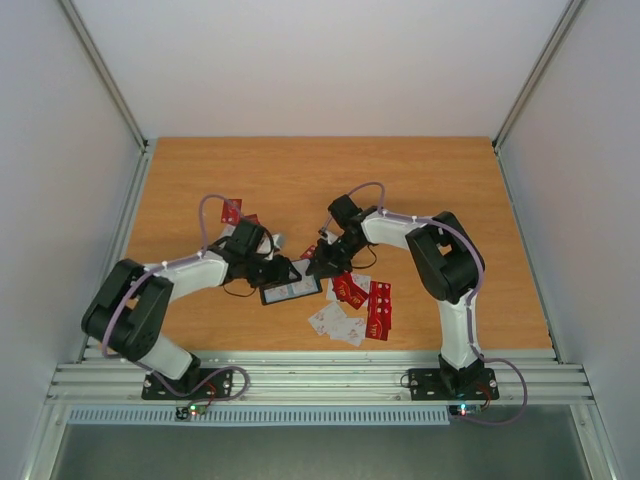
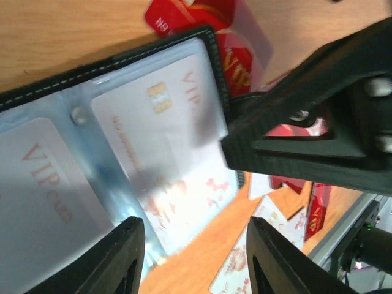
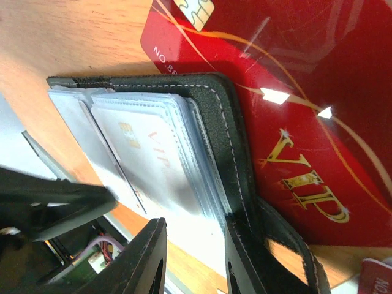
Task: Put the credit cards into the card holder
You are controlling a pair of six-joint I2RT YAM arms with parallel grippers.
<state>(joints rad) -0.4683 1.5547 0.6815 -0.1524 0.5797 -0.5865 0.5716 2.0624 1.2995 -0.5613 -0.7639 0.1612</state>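
Open card holder (image 1: pixel 292 290) lies flat on the wooden table (image 1: pixel 300 170), near the front and just left of centre, right between the two arms. Its inside faces up: clear pockets, black stitched rim. White VIP cards (image 2: pixel 165 128) already sit in the pockets, at least two showing in the left wrist view. The right gripper (image 3: pixel 193 226) sits narrow on the holder's right edge, with its jaws apart over the pocket sheets and the leather rim outside them, so it isn't clamped on. The left gripper (image 2: pixel 195 233) hovers low over the holder's back-middle part, jaws moderately apart. Only a pocket corner and bare table show in the gap; nothing is gripped. One red VIP card (image 3: pixel 306 153) lies on the table partly under the holder's edge, gold lettering up. Loose credit cards (image 1: pixel 350 290) are scattered just right of the holder toward the front edge, a mix of red ones (image 1: pixel 378 310) and white ones (image 1: pixel 335 322), some overlapping. A couple more red cards (image 1: pixel 232 212) lie behind the left arm's wrist, apart from the rest.
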